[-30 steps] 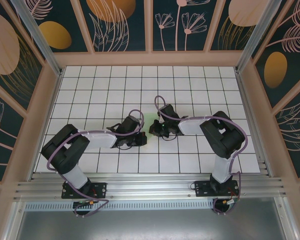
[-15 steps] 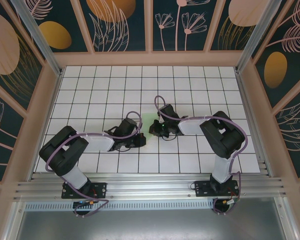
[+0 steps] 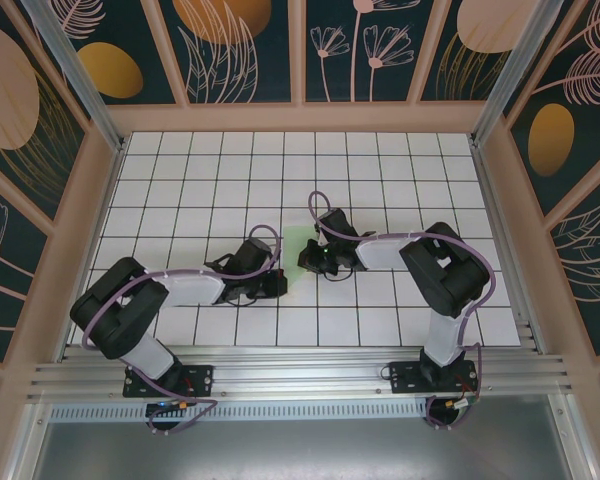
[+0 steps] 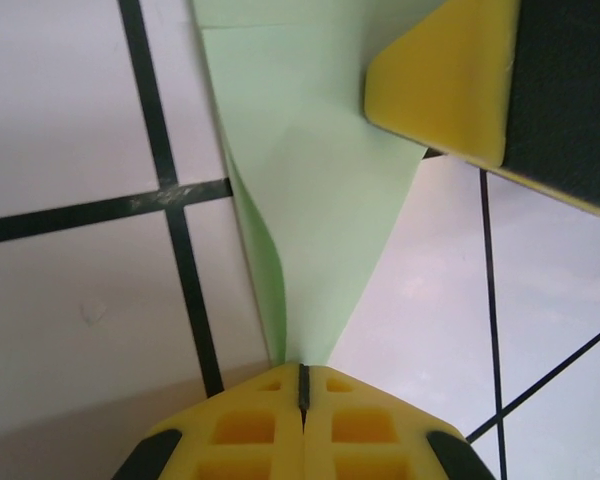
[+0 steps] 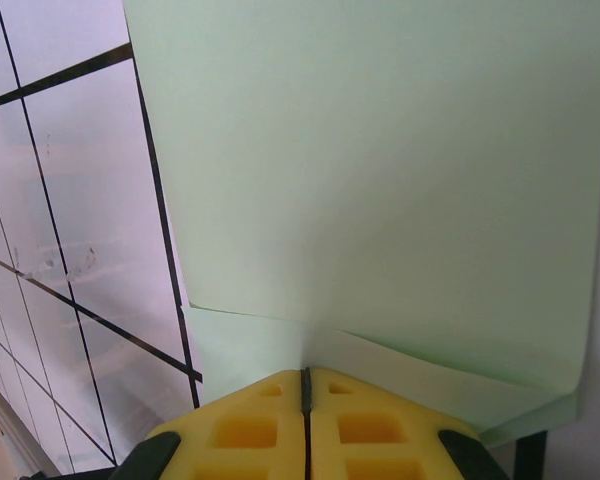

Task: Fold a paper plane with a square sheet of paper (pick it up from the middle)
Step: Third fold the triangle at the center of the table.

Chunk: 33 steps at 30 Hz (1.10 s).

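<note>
White tabletop with black grid lines (image 3: 180,180), walled by dark floral panels (image 3: 240,50). A thin pale green sheet of paper (image 4: 315,190), partly folded, sits mid-table between the 2 arms and tapers to a narrow tip. The yellow-padded left gripper (image 4: 302,372) is closed, pinching that tip. The right gripper (image 5: 305,378) is also closed, holding the paper's right side, where a folded flap runs along the edge. In the left wrist view, 1 right-gripper pad overlaps the sheet's right edge.
</note>
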Motion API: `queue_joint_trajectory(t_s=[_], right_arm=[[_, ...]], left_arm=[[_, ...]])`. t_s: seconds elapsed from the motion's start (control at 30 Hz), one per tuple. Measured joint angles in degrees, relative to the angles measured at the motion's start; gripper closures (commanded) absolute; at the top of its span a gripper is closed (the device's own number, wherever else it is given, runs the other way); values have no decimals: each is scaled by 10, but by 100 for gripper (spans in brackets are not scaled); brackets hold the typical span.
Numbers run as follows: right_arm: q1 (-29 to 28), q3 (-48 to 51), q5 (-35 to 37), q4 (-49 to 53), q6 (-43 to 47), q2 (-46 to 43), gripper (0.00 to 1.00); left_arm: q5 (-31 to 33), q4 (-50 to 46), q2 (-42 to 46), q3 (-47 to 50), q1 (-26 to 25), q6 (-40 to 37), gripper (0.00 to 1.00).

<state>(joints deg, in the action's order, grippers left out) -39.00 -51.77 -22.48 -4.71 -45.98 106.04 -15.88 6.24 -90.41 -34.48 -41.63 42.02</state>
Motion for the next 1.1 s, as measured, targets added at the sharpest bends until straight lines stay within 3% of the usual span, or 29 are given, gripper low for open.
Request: queue_joint_trajectory(t_s=[0.4, 0.67, 1.1], right_arm=[[0, -3, 0, 3, 0, 1, 91], [0, -6, 0, 3, 0, 3, 91], [-1, -13, 5, 12, 0, 3, 88]], left_arm=[[36, -77, 127, 7, 0, 3, 88], [6, -26, 15, -84, 0, 5, 90], [20, -25, -64, -96, 0, 2, 95]])
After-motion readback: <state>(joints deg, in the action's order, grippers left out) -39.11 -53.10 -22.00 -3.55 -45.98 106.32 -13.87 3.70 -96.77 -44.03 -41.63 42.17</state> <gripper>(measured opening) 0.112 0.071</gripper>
